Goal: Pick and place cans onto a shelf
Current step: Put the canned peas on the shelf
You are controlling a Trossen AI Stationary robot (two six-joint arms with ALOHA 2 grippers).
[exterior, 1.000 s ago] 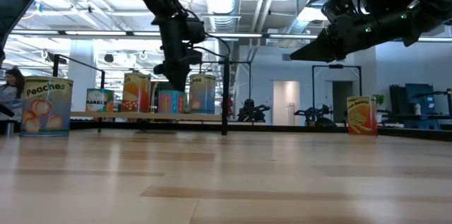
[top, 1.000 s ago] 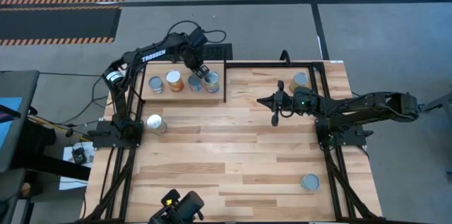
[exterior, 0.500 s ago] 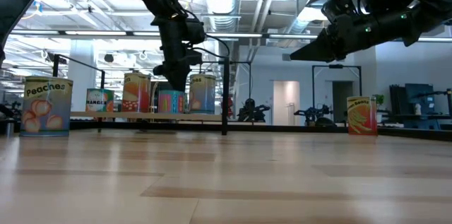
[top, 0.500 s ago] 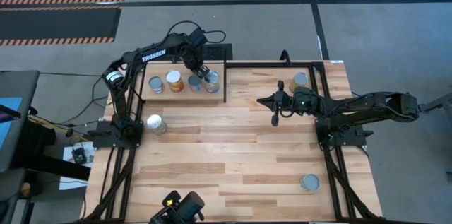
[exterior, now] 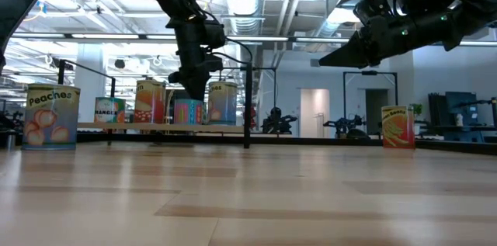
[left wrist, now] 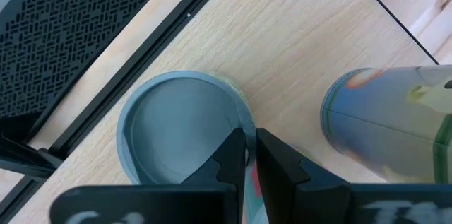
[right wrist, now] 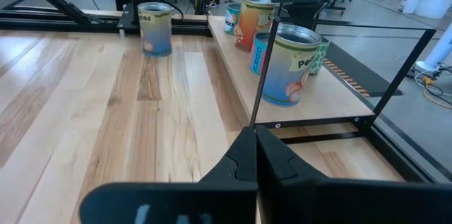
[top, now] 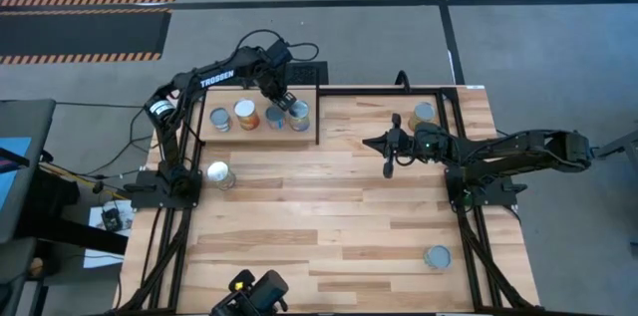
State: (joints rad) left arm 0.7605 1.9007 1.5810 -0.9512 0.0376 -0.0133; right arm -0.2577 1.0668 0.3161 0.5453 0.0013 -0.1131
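The shelf [top: 254, 133], a light-wood board in black rods, stands at the table's far left. On it stand several cans, among them a small blue-labelled can [top: 275, 118] and a taller can [top: 299, 115]. My left gripper [top: 282, 106] reaches down from above onto the blue-labelled can [left wrist: 180, 125] and is shut on it. My right gripper [top: 389, 152] is shut and empty, held in the air over the table's far right half [exterior: 322, 61]. It shows the same in the right wrist view [right wrist: 255, 146]. My left gripper pinches the blue-labelled can's rim [left wrist: 241, 119] on the side toward the taller can [left wrist: 388, 121]. One finger [left wrist: 229, 150] is over the recessed lid inside the rim, and the other [left wrist: 279, 157] is outside the wall. The fingers point down. The can stands upright on the shelf board [left wrist: 296, 54].
Loose cans stand on the plank table: one at the left edge [top: 219, 174], one at the far right [top: 424, 115], one at the near right [top: 437, 256]. The shelf's black rods [right wrist: 263, 54] rise at its left and right ends. The table's middle [top: 319, 206] is bare wood.
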